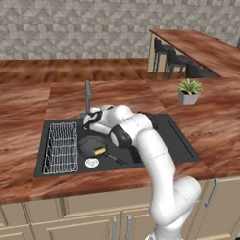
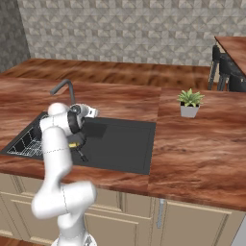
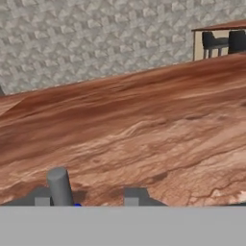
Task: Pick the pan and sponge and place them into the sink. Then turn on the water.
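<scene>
The black sink (image 1: 175,138) (image 2: 125,139) lies sunk in the wooden counter. In its basin rests the small black pan (image 1: 89,144), handle pointing right, and the yellow-green sponge (image 1: 99,150) lies inside the pan. In the right base view my arm covers most of the pan (image 2: 80,142). My gripper (image 1: 88,120) (image 2: 94,113) (image 3: 86,198) hovers at the foot of the dark faucet (image 1: 87,95) (image 2: 64,86). Its fingertips (image 3: 132,195) stand apart, and a grey post (image 3: 58,185) rises just inside the left one. A tiny blue fleck (image 3: 77,205) sits beside the post; I cannot tell whether it is water.
A wire rack (image 1: 61,147) fills the sink's left part, with the round silver drain (image 1: 91,163) beside it. A potted plant (image 1: 189,91) (image 2: 190,103) stands on the counter to the right. Dark stools (image 1: 170,59) line a raised bar at the back right.
</scene>
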